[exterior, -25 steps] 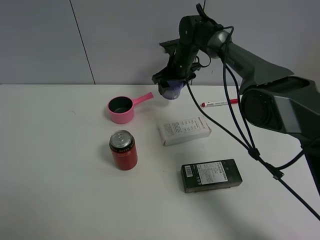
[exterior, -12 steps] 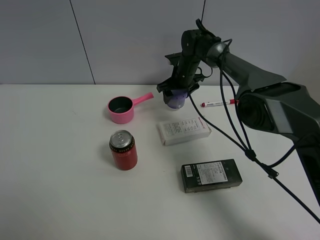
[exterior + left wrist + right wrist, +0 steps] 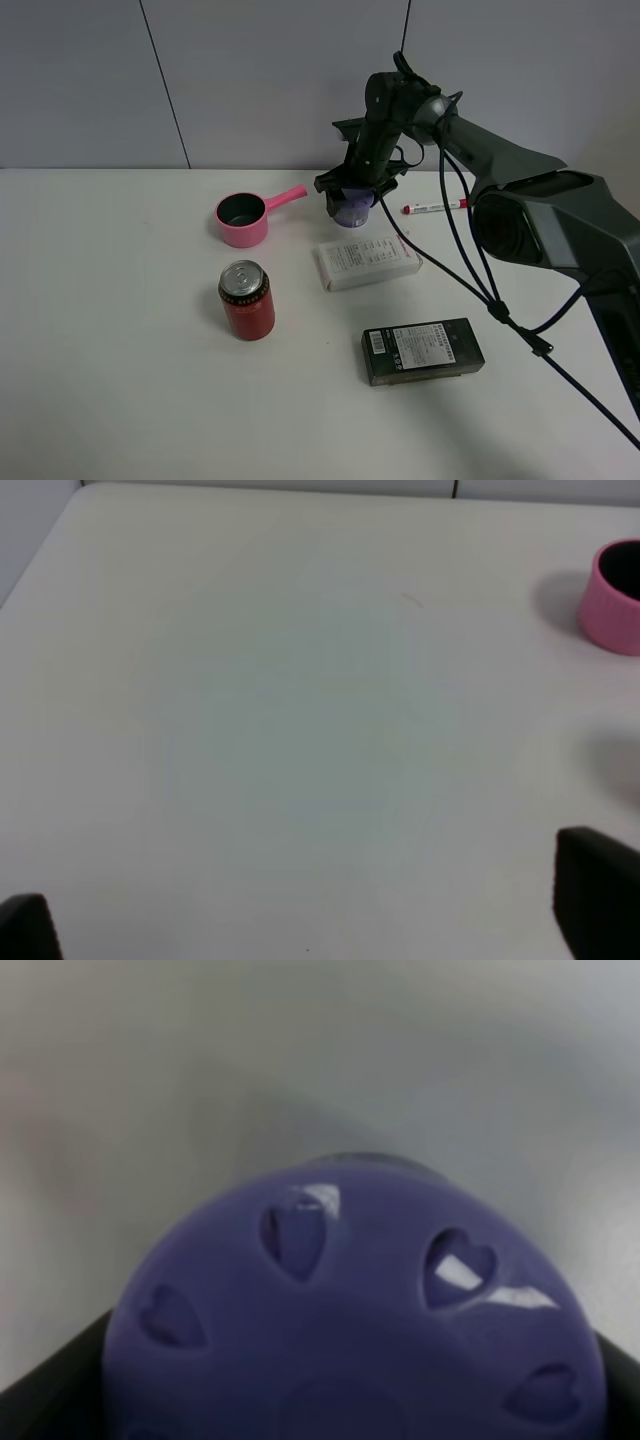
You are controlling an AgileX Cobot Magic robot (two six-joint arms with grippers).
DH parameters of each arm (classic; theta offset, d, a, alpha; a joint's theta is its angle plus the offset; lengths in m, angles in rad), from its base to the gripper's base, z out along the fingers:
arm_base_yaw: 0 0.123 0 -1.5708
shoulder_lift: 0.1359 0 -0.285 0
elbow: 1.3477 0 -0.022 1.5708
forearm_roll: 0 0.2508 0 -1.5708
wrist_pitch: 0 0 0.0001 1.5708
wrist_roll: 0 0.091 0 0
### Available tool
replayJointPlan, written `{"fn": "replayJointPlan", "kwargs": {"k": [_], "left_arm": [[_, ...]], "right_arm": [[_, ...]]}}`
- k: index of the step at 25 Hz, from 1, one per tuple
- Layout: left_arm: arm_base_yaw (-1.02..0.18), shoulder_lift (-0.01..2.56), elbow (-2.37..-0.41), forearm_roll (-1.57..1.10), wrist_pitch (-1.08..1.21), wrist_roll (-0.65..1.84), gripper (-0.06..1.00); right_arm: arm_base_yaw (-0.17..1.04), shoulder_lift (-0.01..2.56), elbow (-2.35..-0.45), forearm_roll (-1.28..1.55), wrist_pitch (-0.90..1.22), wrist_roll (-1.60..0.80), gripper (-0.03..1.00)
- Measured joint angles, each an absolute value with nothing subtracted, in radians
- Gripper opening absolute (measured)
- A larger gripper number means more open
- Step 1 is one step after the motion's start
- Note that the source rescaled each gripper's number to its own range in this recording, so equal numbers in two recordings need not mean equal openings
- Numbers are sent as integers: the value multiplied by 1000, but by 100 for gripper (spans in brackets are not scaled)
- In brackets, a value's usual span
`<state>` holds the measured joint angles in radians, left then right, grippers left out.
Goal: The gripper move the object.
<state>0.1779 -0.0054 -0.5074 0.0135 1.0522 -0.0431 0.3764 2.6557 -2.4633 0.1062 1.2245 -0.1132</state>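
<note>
The right gripper point(image 3: 352, 190) is clenched on a small purple container point(image 3: 350, 212)
It is held low, near the pink pot point(image 3: 241, 220) and the white box point(image 3: 368, 262); judged light, rigid and smooth, it is best gripped across its round sides

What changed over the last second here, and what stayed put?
The right end effector, still clamped on the purple container, carried it lower toward the table and slightly rightward in the high view. Nothing was released. The pink pot, red can, white box, black box and pen stayed put.
</note>
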Motion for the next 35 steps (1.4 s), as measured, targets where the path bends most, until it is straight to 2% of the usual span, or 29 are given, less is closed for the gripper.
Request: {"fn": "replayJointPlan", "kwargs": {"k": [11, 12, 13, 14, 15, 16, 18, 25, 35], "left_arm": [[178, -5, -507, 14, 1052, -43, 100], [178, -5, -507, 14, 1052, -43, 100], [178, -5, -507, 14, 1052, -43, 100], [178, -5, -507, 14, 1052, -43, 100], [178, -5, -507, 14, 1052, -43, 100], [178, -5, -507, 14, 1052, -43, 100], [178, -5, -507, 14, 1052, -43, 100], [178, -5, -507, 12, 1052, -43, 100], [178, -5, -507, 12, 1052, -43, 100]], "right_arm": [[376, 2654, -2463, 99, 1225, -113, 2], [376, 2651, -2463, 97, 1225, -111, 9], [375, 2646, -2463, 94, 1225, -101, 27], [373, 2640, -2463, 91, 1225, -88, 55], [372, 2632, -2463, 90, 1225, -81, 73], [369, 2623, -2463, 90, 1225, -78, 84], [366, 2617, -2463, 90, 1225, -78, 93], [366, 2584, -2463, 197, 1226, -78, 99], [366, 2283, -2463, 219, 1226, -97, 99]]}}
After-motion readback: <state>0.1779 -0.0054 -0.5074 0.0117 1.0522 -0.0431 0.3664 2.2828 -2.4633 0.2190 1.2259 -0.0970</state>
